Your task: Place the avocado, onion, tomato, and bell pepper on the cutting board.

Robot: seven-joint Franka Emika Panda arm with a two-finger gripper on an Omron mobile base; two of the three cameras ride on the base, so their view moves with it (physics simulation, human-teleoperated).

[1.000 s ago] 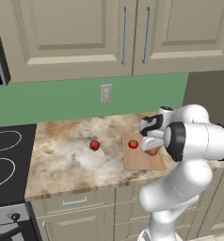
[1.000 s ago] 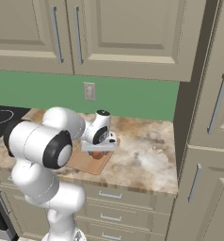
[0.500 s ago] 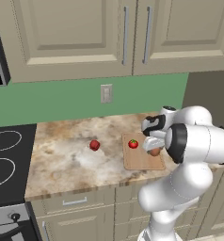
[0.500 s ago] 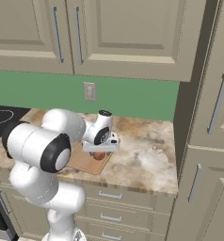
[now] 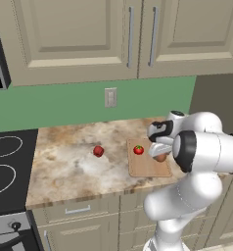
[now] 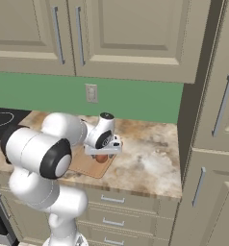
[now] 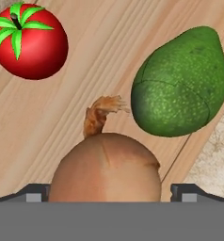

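Note:
The brown onion (image 7: 107, 164) rests on the light-wood cutting board (image 7: 76, 108), right below my gripper (image 7: 112, 190). One fingertip stands on each side of it and a thin gap shows on the right, so the gripper is open. On the board beyond the onion lie the bright-red tomato (image 7: 31, 42) with its green top and the dark-green avocado (image 7: 182, 84). From the left base view my gripper (image 5: 160, 150) hangs over the onion (image 5: 160, 158) at the right end of the cutting board (image 5: 143, 167), with the tomato (image 5: 138, 150) beside it. The deep-red bell pepper (image 5: 98, 151) lies on the counter left of the board.
A black stovetop (image 5: 8, 162) borders the marbled counter (image 5: 64, 166) on the left. Wall cabinets (image 5: 89, 34) hang above, and a tall cabinet (image 6: 212, 144) closes the right end. An outlet (image 5: 110, 97) sits on the green backsplash.

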